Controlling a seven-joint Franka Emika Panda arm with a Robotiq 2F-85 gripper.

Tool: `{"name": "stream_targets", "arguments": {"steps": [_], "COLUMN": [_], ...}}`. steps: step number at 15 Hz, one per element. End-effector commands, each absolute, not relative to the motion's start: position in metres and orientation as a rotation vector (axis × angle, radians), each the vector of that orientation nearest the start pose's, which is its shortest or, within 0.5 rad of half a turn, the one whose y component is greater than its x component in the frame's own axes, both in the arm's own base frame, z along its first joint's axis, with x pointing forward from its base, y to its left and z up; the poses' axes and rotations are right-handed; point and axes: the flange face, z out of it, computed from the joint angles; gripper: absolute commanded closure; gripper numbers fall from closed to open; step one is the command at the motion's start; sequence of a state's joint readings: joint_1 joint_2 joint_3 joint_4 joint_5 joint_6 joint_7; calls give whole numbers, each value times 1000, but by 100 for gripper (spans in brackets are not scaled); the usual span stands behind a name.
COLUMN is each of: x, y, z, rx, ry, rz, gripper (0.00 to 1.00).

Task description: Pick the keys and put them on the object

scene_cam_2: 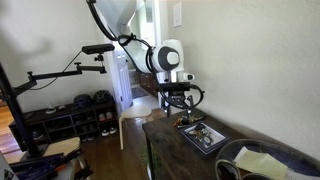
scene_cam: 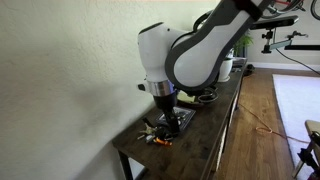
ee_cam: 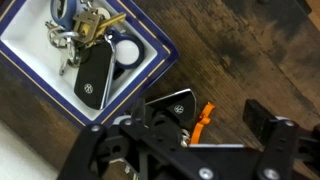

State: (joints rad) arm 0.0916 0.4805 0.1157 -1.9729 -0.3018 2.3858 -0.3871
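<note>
Hand (scene_cam: pixel 166 104): fingers spread wide, nothing between them, hanging low over the counter (ee_cam: pixel 255 50). In the wrist view the gap sits over the keys (ee_cam: pixel 180 103), a black fob with an orange tag (ee_cam: pixel 205 120), lying flat on the bare wood. I take these for the ones to lift; that is a judgement, since other keys are in sight.

Just beside them, apart by a strip of wood: the object (ee_cam: pixel 25 35), a flat rectangle with a dark blue rim and a white face. It already carries a bunch of metal keys (ee_cam: pixel 80 25), a second black fob (ee_cam: pixel 95 78) and a round white disc (ee_cam: pixel 125 50).

Step in hand, as I read it: lined up for the pick, nothing gripped, nothing raised.

Next move calls for a straight descent until my fingertips nearly meet the wood, because the fob lies flat and low. Then I close across its narrow side, lift clear of the rim and carry it the short way to a free patch of the crowded face.

Writing: each fob shows a small round emblem, too small to read. No legible words anywhere
</note>
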Motion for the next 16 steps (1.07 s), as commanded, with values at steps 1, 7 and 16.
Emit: {"name": "stream_targets", "arguments": {"steps": [1, 7, 16], "x": [610, 629, 647], "y": [127, 129, 132], "z": [215, 196, 188], "rx": [-2988, -2920, -2873], "ry": [-1397, -1510, -1623], "rz": [112, 107, 91], "gripper": [0, 0, 42]}}
